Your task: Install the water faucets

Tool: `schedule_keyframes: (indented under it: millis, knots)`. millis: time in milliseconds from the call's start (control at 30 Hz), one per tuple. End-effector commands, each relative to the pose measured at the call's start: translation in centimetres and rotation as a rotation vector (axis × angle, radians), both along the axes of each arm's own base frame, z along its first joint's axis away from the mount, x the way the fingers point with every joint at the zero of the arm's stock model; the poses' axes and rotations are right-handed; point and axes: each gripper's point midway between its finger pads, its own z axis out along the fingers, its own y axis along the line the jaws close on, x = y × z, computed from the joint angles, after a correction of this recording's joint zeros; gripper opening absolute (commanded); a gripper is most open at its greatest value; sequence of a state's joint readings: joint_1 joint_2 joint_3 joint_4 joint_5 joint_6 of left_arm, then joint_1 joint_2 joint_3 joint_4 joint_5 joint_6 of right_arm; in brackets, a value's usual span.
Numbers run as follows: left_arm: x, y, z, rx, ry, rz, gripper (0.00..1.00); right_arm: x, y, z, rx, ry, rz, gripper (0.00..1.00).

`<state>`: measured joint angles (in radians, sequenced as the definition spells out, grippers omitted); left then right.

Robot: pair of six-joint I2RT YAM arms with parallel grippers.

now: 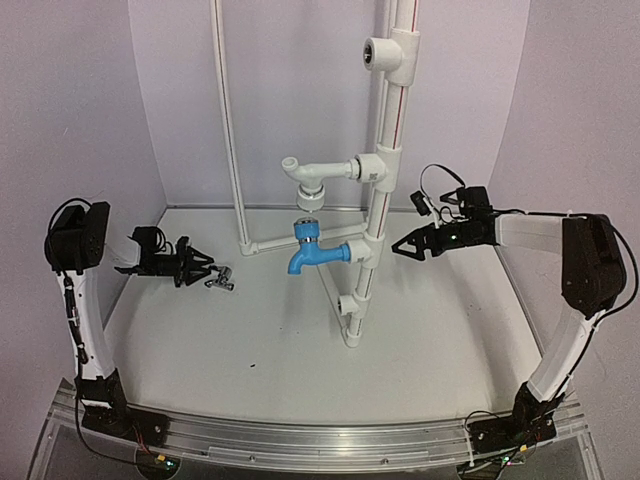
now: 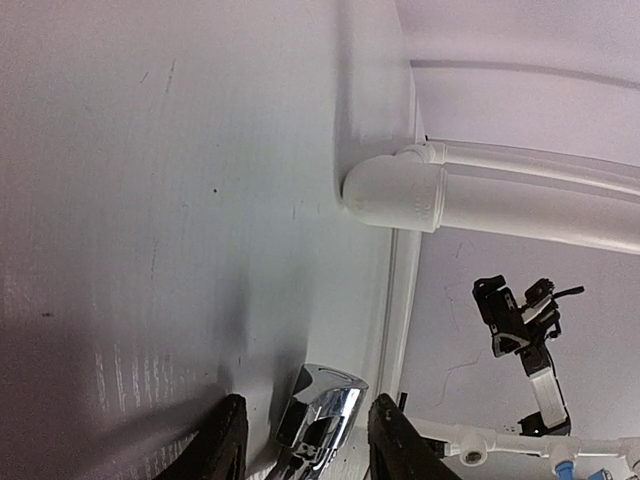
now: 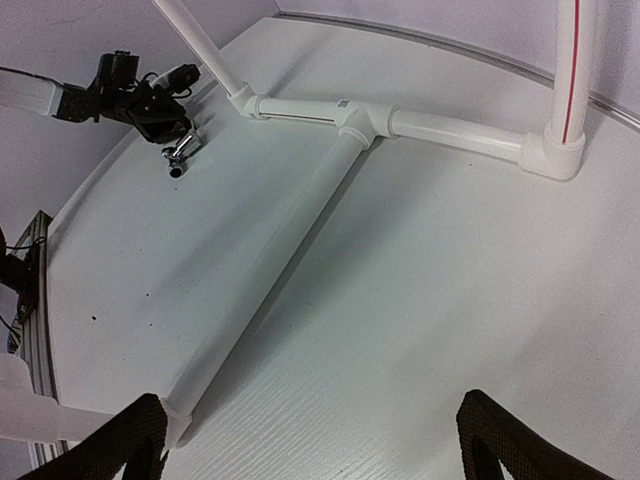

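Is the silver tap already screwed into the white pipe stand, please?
No, the silver tap sits between the fingers of the left tool, well apart from the pipe stand.

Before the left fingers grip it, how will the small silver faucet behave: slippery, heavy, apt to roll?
The silver faucet looks polished metal, so probably stiff, dense and slippery between the left fingers. Its rounded, uneven body may roll or twist if pushed.
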<state>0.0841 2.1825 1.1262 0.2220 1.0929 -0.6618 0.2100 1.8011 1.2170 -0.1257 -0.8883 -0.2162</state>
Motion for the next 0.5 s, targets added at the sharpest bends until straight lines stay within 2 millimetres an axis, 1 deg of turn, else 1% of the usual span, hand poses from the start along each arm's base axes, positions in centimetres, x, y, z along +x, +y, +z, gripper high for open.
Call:
schedule_keyframes:
  millis: [0,233,467]
  knots:
    - [0.8,-0.3,0.6,-0.054,-0.039,-0.022,0.36,0.7,0.3,0.9,0.02,-0.014,0.005,0.98]
    - [1.1,-0.8,0.4,-0.109,-0.032,-0.037,0.31,0.9,0.4,0.9,0.026,-0.006,0.005,0.98]
    - [1.2,-1.8,0.5,-0.131,-0.036,-0.067,0.2,1.1,0.5,1.2,0.027,-0.011,0.001,0.98]
